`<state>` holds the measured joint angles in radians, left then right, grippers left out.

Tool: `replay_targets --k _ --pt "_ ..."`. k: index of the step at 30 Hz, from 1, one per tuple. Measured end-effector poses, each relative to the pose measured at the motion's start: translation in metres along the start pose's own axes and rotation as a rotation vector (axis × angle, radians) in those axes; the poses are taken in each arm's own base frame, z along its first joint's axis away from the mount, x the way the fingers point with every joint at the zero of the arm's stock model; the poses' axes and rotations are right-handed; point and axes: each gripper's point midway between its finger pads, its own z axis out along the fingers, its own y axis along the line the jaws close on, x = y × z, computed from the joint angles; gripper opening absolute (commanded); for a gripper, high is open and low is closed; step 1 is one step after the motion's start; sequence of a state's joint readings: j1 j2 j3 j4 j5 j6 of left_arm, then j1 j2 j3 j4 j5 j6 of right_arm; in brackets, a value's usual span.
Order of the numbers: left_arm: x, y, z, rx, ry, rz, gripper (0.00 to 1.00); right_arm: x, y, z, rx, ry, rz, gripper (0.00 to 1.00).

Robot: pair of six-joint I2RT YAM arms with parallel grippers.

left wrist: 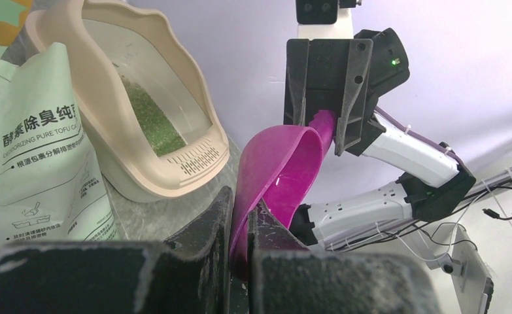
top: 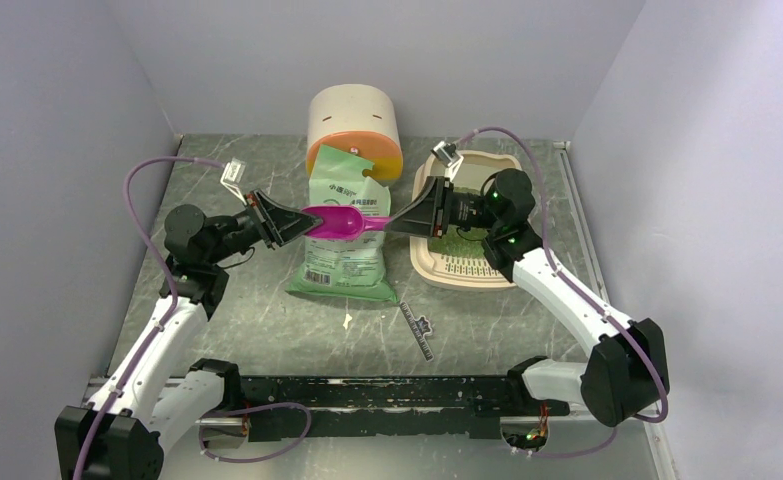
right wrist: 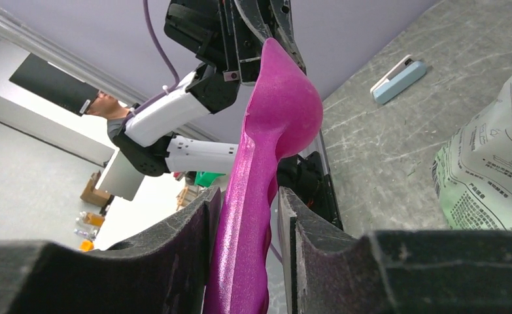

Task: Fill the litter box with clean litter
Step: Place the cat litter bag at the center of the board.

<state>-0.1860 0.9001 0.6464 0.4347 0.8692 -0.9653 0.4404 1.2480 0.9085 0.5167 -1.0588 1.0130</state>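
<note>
Litter box (top: 429, 262): beige tray with rounded corners, back right of the surface (top: 267, 320), slotted ledge at the near end. Clean litter (top: 464, 240): a green layer over most of the tray floor. Your left wrist view shows it as a strip along one wall (left wrist: 150, 121), with most of the floor covered.

Magenta scoop (top: 339, 222): in the air, spanning both arms, over the green bag (top: 345, 262).
- Left end effector (top: 305, 222): pinched narrow on the rim of the scoop bowl (left wrist: 279, 170).
- Right end effector (top: 392, 224): narrow, straddling the scoop handle (right wrist: 266, 144). One finger (right wrist: 201, 222) lies against it and a sliver of gap shows at the other, so not clamped.

In the way: your right wrist hangs over the middle of the tray and hides part of it from above. The bag stands upright just left of the tray. The round beige-and-orange drawer unit (top: 352, 120) stands behind the bag. A short black strip (top: 419, 335) lies near the front.
</note>
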Motion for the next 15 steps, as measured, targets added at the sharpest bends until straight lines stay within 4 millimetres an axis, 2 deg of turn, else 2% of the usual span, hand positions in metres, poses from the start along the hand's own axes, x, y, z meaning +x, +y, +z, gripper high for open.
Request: replay_targets --k 2,7,12,14,15 --pt "0.0003 0.0008 0.0002 -0.004 0.0 0.0 0.05 -0.0003 -0.0013 0.0001 0.006 -0.003 0.002 0.4" --pt "0.0007 0.0025 0.0012 -0.012 -0.003 -0.002 0.05 -0.0014 -0.003 -0.0001 0.013 -0.009 0.0 0.23" --pt "0.0004 0.0031 0.003 -0.016 -0.007 -0.002 0.05 -0.0033 -0.0038 -0.0007 0.017 -0.015 -0.003 0.23" --pt "0.0 0.0035 0.0041 -0.018 -0.007 -0.002 0.05 -0.0037 -0.0044 -0.001 0.019 -0.017 -0.002 0.04" --pt "-0.0005 0.0035 0.0047 -0.018 -0.008 0.0 0.05 -0.0042 -0.0051 -0.0013 0.022 -0.019 -0.004 0.0"
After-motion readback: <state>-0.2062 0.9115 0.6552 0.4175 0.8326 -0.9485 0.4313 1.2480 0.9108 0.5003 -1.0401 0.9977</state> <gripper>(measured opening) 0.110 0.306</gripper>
